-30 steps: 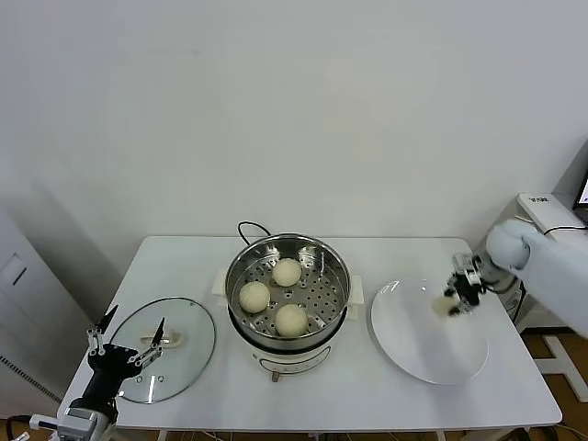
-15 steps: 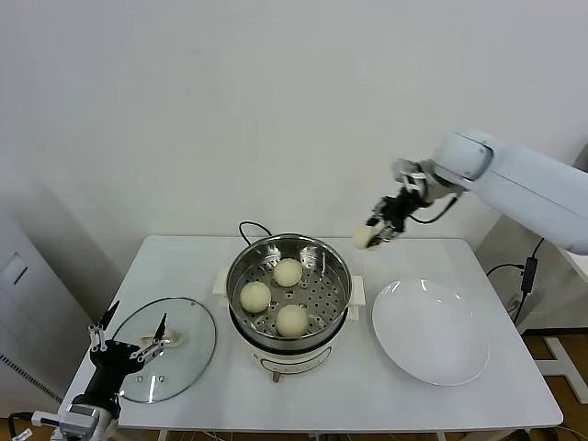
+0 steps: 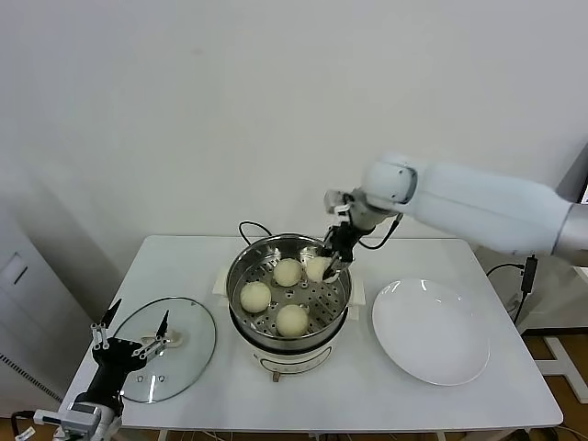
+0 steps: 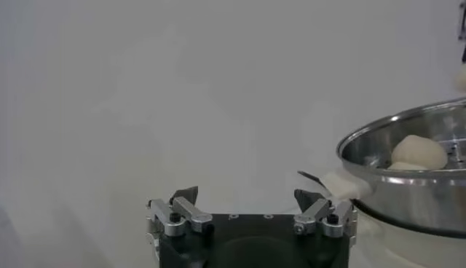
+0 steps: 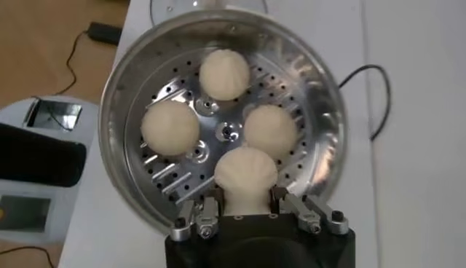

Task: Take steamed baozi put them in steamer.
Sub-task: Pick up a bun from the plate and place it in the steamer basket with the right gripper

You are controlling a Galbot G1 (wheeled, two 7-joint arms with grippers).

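Note:
The steel steamer [image 3: 338, 276] stands mid-table with three cream-white baozi on its perforated tray: one at the back [image 3: 287, 272], one at the left [image 3: 254, 297], one at the front [image 3: 291, 319]. My right gripper [image 3: 323, 265] is shut on a fourth baozi [image 3: 318, 268] and holds it over the tray's back right, just inside the rim. In the right wrist view this baozi [image 5: 245, 176] sits squeezed between the fingers above the tray [image 5: 175, 175], with the other three beyond it. My left gripper [image 3: 128, 342] is open and idle at the table's front left.
A glass lid [image 3: 197, 349] with a white handle lies left of the steamer under my left gripper. A bare white plate [image 3: 430, 331] lies right of the steamer. A black cord [image 3: 246, 228] runs behind the pot. The steamer also shows in the left wrist view [image 4: 415, 196].
My right gripper carried the baozi from the plate up and leftward, then down over the steamer's back right. The plate is bare. The left arm stayed still.

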